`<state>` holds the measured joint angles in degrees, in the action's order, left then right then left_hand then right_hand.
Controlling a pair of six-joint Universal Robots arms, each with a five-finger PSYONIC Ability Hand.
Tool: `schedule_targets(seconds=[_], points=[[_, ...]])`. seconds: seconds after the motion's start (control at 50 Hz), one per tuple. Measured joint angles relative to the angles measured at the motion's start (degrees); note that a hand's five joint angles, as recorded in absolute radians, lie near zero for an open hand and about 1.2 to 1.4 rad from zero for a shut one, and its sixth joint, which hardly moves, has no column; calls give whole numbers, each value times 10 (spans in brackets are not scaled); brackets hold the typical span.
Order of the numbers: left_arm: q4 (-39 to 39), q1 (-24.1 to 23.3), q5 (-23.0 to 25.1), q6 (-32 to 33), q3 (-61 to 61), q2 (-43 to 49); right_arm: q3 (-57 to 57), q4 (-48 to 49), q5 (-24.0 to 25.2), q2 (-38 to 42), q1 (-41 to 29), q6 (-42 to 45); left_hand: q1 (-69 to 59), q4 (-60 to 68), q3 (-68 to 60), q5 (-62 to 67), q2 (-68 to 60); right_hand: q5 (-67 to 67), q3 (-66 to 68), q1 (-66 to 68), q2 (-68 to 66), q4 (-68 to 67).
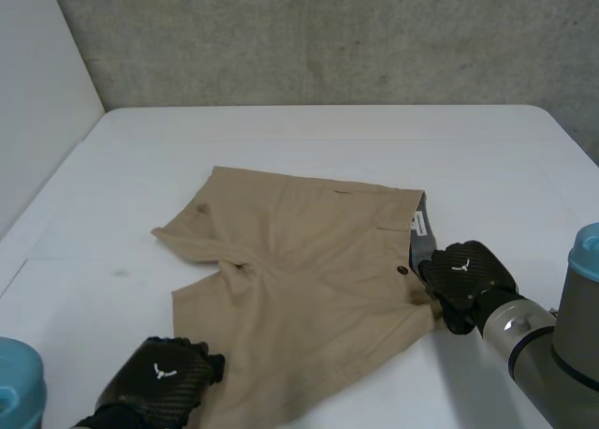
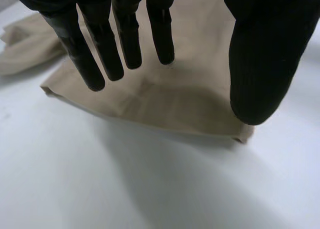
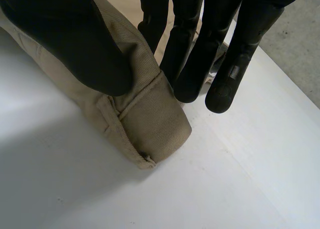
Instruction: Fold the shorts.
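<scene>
Tan shorts [image 1: 299,260] lie spread flat on the white table [image 1: 328,139], waistband toward my right arm and legs toward my left. My left hand [image 1: 159,377] hovers over the hem of the near leg [image 2: 175,104]; its fingers [image 2: 100,49] are straight and spread apart from the thumb, with no cloth between them. My right hand [image 1: 463,279] is at the near corner of the waistband. There its thumb [image 3: 75,39] presses a rolled fold of the waistband [image 3: 150,119] against the fingers [image 3: 185,64], pinching it.
A grey concrete wall [image 1: 328,36] stands behind the table's far edge, and a white panel [image 1: 37,92] runs along the left side. Bare table surface surrounds the shorts on all sides.
</scene>
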<state>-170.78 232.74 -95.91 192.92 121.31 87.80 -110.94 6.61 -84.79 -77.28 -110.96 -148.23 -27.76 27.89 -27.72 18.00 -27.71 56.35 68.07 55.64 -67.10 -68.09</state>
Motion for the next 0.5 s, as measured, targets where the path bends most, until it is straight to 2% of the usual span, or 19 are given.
schedule_targets(seconds=[0.12, 0.24, 0.28, 0.3, 0.32, 0.5], points=[[-10, -7, 0, 0, 2, 29, -1, 0, 0, 0, -1, 0, -56, 49, -50, 48, -49, 0, 0, 0, 0, 0], [-46, -15, -3, 2, -1, 62, -3, 0, 1, -1, -2, 1, -211, 213, -215, 209, -224, 0, 0, 0, 0, 0], [-51, -16, -4, 2, -2, 65, -3, 0, 1, -1, -2, 1, -211, 213, -215, 209, -224, 0, 0, 0, 0, 0], [-58, -17, -6, 2, -4, 67, -3, 0, 1, -1, -2, 1, -360, 382, -380, 374, -385, 0, 0, 0, 0, 0], [-62, -19, -7, 3, -6, 66, -3, -1, 1, -1, -1, 1, -361, 404, -399, 384, -404, 0, 0, 0, 0, 0], [-67, -28, -34, 7, -27, 18, 0, -27, -2, -22, -1, 15, -361, 406, -401, 384, -406, 0, 0, 0, 0, 0]])
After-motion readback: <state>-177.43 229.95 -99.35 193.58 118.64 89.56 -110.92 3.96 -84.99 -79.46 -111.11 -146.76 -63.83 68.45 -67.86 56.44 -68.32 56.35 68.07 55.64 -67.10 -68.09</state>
